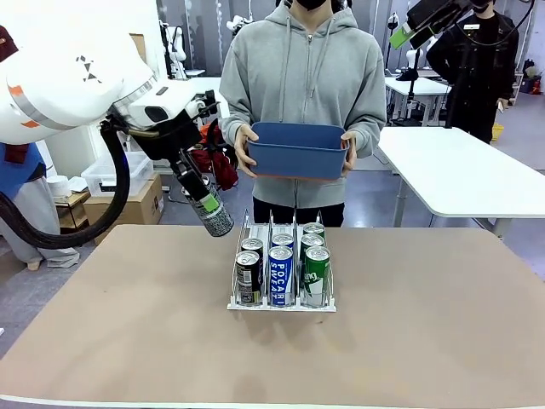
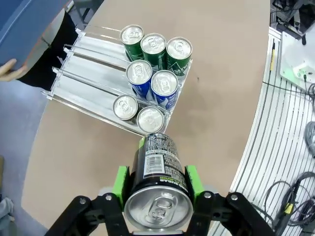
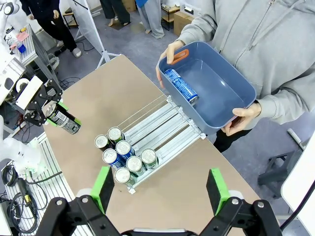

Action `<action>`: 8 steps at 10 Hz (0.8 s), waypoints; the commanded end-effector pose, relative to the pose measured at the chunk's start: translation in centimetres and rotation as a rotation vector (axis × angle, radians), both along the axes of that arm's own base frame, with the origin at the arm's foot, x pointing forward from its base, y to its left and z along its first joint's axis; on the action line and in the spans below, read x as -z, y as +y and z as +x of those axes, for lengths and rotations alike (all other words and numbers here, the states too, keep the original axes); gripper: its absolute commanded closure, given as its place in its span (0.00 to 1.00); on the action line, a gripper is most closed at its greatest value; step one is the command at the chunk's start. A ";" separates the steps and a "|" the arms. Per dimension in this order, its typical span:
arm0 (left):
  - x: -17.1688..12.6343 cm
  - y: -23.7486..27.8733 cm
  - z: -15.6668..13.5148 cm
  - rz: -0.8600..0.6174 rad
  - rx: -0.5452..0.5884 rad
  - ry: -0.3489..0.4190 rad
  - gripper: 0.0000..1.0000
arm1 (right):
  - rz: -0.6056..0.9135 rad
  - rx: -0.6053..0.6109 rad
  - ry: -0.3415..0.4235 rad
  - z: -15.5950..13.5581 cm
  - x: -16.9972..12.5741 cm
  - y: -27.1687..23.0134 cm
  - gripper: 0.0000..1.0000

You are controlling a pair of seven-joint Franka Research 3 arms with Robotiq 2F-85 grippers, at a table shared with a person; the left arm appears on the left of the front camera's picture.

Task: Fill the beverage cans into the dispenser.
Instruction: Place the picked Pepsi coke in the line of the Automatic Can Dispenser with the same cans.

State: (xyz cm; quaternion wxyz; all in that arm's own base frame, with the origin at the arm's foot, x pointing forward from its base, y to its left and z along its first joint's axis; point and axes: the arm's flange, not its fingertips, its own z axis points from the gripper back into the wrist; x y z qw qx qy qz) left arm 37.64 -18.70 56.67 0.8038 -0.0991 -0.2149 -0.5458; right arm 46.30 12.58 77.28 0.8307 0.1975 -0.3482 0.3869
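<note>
Left gripper (image 1: 204, 201) is clamped snug on a black can (image 1: 216, 217), hanging in the air just left of the dispenser (image 1: 281, 307), by its near end. The black can is tilted, with its long axis on a slant: base aimed down and right toward the dispenser, silver top up by the wrist. Right gripper (image 3: 160, 189) is spread wide with nothing in it, high over the table (image 1: 426, 324). Seven cans (image 1: 280, 274) stand upright at the dispenser's near end, and a blue can (image 3: 181, 86) lies in the person's blue bin (image 3: 219, 86).

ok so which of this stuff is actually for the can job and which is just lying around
Job: dispenser, seven cans loaded in it, black can in left claw, Pocari Sweat can in blue bin.
Lying about: cardboard box, white side table, cables.
</note>
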 end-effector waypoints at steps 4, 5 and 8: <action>5.0 -2.6 -2.2 -0.040 -0.151 0.011 0.42 | 0.008 -0.004 0.002 -0.2 0.3 0.0 0.00; 5.9 -2.8 -2.7 -0.041 -0.144 0.005 0.42 | 0.008 -0.004 0.002 -0.2 0.3 0.0 0.00; 9.1 -4.5 -3.1 -0.011 -0.122 0.028 0.42 | 0.008 -0.004 0.002 -0.2 0.3 0.0 0.00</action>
